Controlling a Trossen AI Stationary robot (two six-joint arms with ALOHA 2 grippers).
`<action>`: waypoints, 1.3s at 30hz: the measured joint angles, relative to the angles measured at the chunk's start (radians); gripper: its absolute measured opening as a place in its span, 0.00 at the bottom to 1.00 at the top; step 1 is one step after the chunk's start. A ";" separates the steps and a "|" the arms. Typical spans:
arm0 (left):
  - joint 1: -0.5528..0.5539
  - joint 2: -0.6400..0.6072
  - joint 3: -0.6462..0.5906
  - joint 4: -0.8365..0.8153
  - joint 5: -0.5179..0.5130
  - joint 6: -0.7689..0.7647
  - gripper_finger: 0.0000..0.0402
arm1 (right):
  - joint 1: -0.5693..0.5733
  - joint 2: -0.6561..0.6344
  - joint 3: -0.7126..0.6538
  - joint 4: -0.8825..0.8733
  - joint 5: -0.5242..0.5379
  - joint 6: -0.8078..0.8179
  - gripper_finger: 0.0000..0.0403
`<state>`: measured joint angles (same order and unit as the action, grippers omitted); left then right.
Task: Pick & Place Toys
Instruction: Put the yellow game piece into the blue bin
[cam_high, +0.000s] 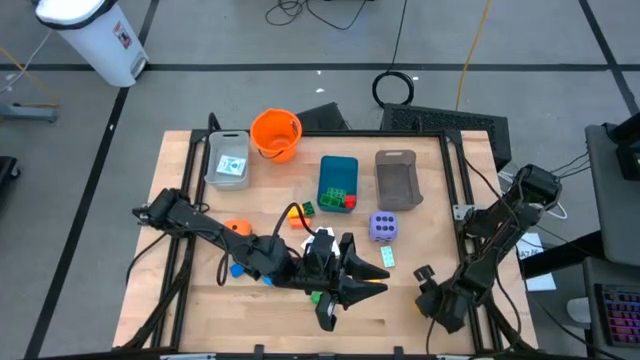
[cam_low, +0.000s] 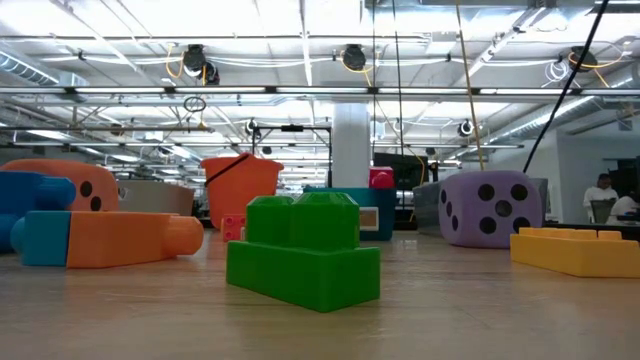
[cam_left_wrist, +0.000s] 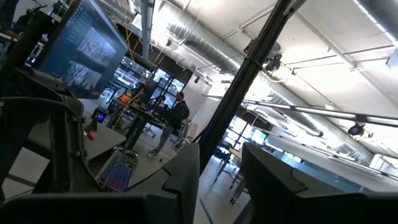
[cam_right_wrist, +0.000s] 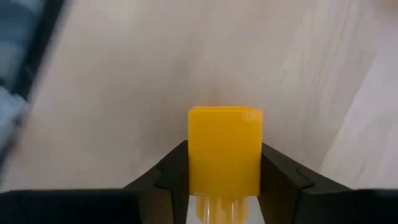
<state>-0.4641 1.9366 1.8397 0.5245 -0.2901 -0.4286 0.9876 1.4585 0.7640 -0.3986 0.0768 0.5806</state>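
Table (cam_high: 397, 304); wrist cam only: yellow brick (cam_right_wrist: 224, 155) gripped.

- The yellow brick (cam_right_wrist: 224, 158) runs off the right wrist picture's lower edge.
- The arms hide the bricks beside the green brick (cam_high: 316, 296) from above.
- The low view crops the blue brick (cam_low: 30, 200) beside the green brick.
- The trays' contents near the bucket (cam_high: 276, 134) can be seen from above.
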 joint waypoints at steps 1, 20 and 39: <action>0.000 0.000 0.000 0.000 0.000 0.000 0.32 | -0.018 -0.006 0.005 0.020 -0.001 -0.017 0.32; 0.069 -0.130 0.000 -0.457 -0.053 0.022 0.32 | -0.479 -0.454 0.082 0.381 0.028 -0.165 0.32; 0.287 -0.148 -0.001 -0.818 0.178 0.053 0.32 | -0.833 -0.552 0.082 0.379 -0.032 -0.231 0.33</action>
<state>-0.1767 1.7889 1.8389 -0.2933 -0.1122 -0.3756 0.1542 0.9063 0.8463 -0.0191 0.0453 0.3500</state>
